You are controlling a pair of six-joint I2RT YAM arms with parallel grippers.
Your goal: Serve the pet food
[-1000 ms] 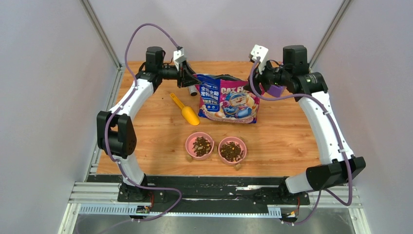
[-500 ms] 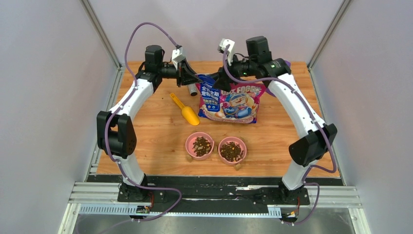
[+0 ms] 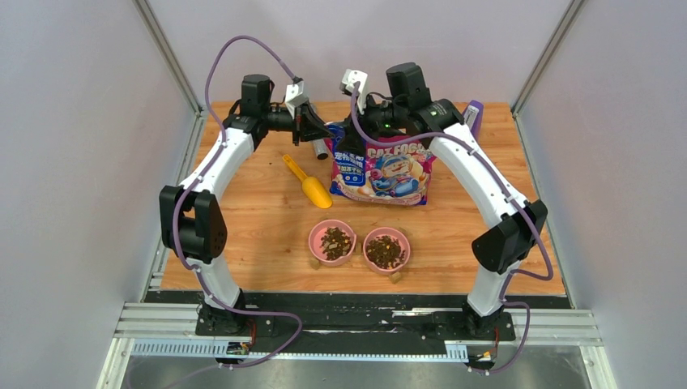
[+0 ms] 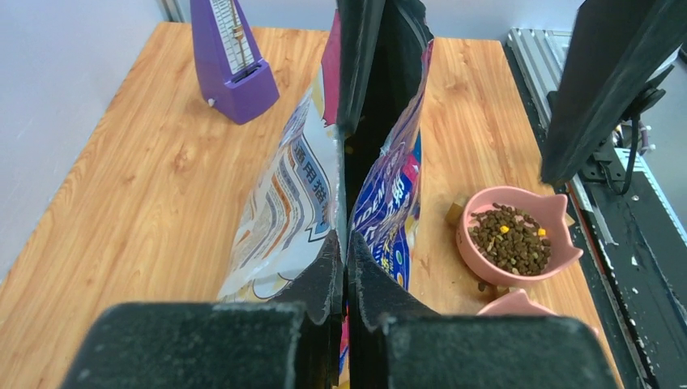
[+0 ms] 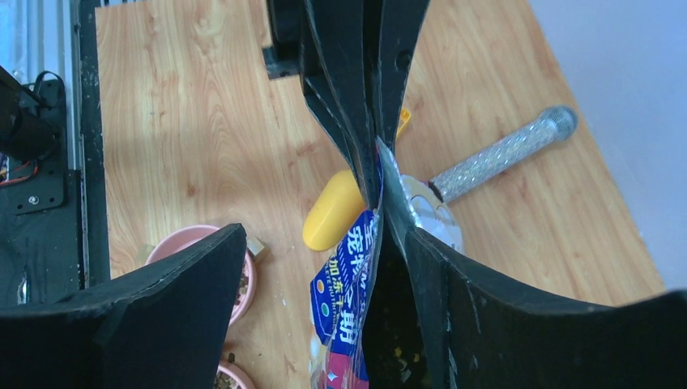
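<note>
L jaws just pinched bag [image 4: 275, 203] rim. R jaws swung in, spread, rim between them. Bowls [image 4: 531, 194] already hold pet food [image 4: 510, 239].

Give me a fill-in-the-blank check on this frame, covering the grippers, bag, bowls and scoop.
1. The left gripper is shut on the top edge of the ___.
2. The right gripper has its jaws ___.
3. Kibble sits in both ___ bowls.
4. The ___ scoop lies loose on the table.
Missing words: bag; open; pink; yellow.

"CAT FOO" across the bag [image 3: 381, 170] front
</note>
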